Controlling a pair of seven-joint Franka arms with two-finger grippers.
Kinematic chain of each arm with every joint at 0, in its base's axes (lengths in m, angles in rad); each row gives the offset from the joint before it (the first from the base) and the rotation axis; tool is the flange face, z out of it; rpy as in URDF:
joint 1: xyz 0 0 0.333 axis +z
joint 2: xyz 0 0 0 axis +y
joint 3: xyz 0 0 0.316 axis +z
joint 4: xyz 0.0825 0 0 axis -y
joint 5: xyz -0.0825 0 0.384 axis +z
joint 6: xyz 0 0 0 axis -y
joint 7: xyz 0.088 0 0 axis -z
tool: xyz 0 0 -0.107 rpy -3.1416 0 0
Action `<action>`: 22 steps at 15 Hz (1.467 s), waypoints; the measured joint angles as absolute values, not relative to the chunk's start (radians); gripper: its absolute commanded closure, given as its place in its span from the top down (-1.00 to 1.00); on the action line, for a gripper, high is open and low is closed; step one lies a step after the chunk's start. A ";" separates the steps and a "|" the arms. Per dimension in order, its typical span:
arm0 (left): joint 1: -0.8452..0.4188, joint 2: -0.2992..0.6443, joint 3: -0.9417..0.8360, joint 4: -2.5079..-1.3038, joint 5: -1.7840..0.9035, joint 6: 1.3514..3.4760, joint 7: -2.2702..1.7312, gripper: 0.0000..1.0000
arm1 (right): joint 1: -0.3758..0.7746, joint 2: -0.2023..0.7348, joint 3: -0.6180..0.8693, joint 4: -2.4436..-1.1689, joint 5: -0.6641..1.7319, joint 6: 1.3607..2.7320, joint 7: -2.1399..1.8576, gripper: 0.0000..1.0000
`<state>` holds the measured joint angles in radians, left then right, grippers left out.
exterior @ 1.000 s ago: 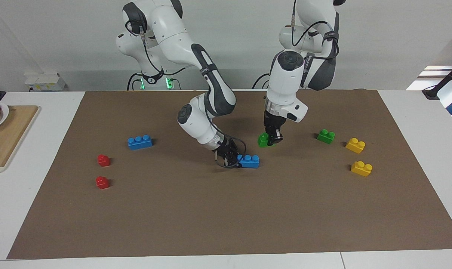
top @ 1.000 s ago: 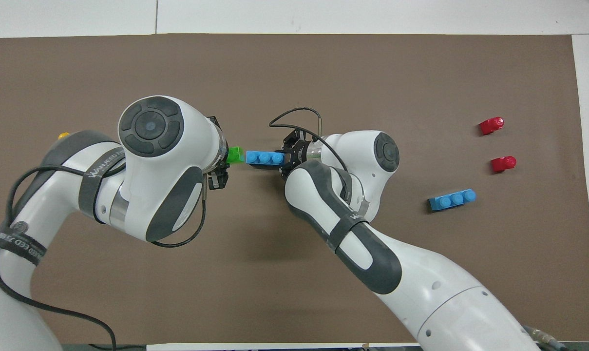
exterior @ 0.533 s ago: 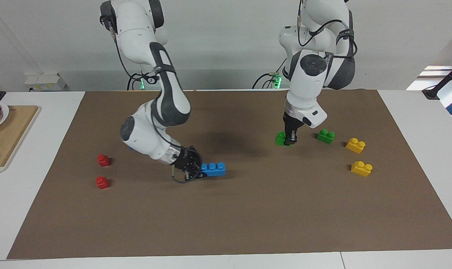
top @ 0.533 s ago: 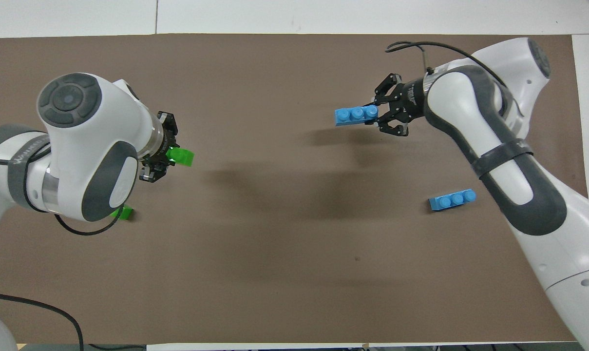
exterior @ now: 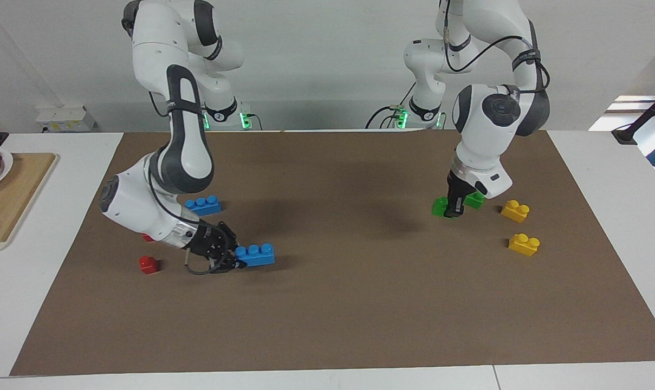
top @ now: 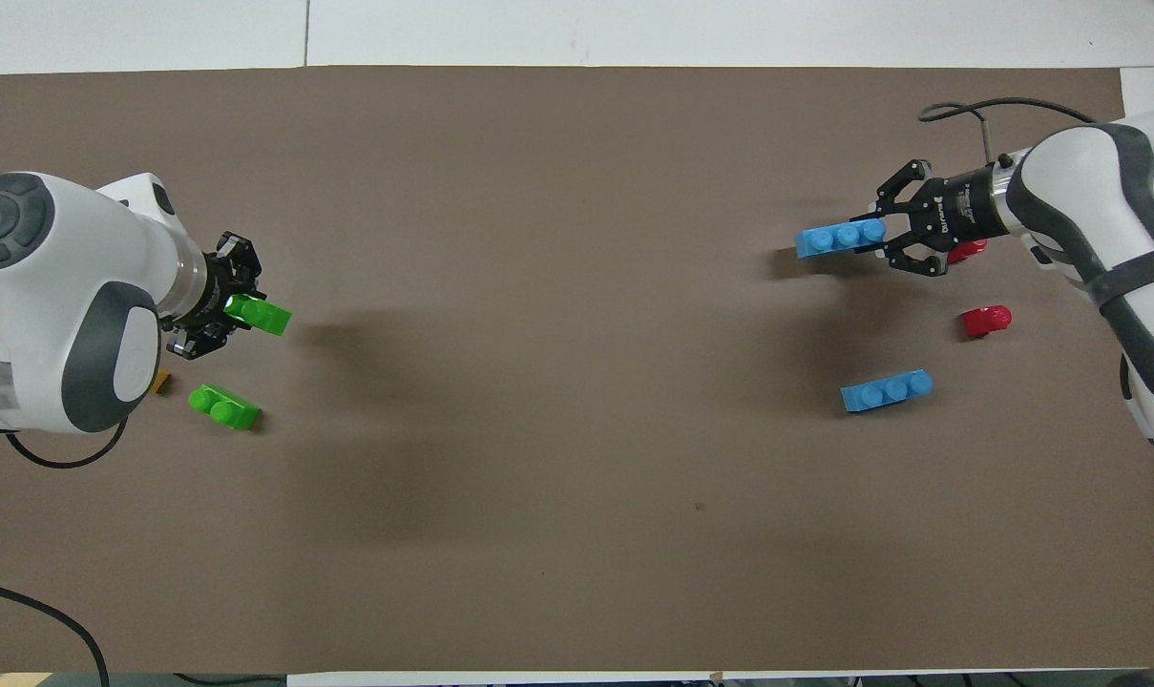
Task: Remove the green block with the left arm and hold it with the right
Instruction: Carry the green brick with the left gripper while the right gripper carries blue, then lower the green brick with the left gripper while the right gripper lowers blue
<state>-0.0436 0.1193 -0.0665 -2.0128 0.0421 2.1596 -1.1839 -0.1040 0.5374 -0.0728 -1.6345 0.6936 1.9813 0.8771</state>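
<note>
The green block (exterior: 440,207) sits clamped in the left pincer (exterior: 453,210), carried low over the brown mat (exterior: 360,303) toward the left arm's end of the desk (exterior: 62,227); from above it shows as a bright wedge (top: 258,314) sticking out past the pincer's dark fingers (top: 216,315), and whether its underside touches the mat cannot be told. Just beside it lies the second green block (exterior: 474,199), partly covered in the facing view by the left arm's wrist but plain on the mat from overhead (top: 223,407). Two yellow bricks (exterior: 515,210) (exterior: 524,244) lie near it, closer to the desk's end; overhead the left arm hides them almost wholly, only a sliver of one showing (top: 161,382). The right pincer (exterior: 231,259) is clenched on one end of a blue three-stud brick (exterior: 255,254), held level, low over the mat at the right arm's end; its links splay out to the sides (top: 906,234). A second blue brick (exterior: 203,205) lies flat on the mat close by. One red piece (exterior: 148,264) is in full sight, while the other is nearly lost under the right arm's wrist in the facing view and half covered by the pincer overhead (top: 966,251). A wooden board (exterior: 7,200) and a plate on it are cut off at the frame's edge.
</note>
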 measured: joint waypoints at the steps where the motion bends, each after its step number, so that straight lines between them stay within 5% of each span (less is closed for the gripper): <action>1: -0.025 0.120 -0.066 -2.026 0.042 2.185 -1.153 -1.00 | -0.127 0.537 -0.073 -1.645 0.693 1.978 0.848 -1.00; 19: 0.038 0.238 -0.071 -2.099 0.067 2.405 -1.039 -1.00 | -0.126 0.491 -0.054 -1.797 0.701 2.071 0.795 -1.00; 20: 0.038 0.238 -0.071 -2.099 0.067 2.405 -1.032 -0.68 | -0.126 0.491 -0.054 -1.797 0.700 2.072 0.794 -0.90; 21: 0.038 0.238 -0.071 -2.099 0.067 2.405 -1.024 0.50 | -0.126 0.491 -0.054 -1.797 0.700 2.073 0.791 -0.28; 22: 0.038 0.238 -0.071 -2.099 0.068 2.405 -1.019 0.99 | -0.126 0.491 -0.053 -1.796 0.700 2.075 0.785 0.33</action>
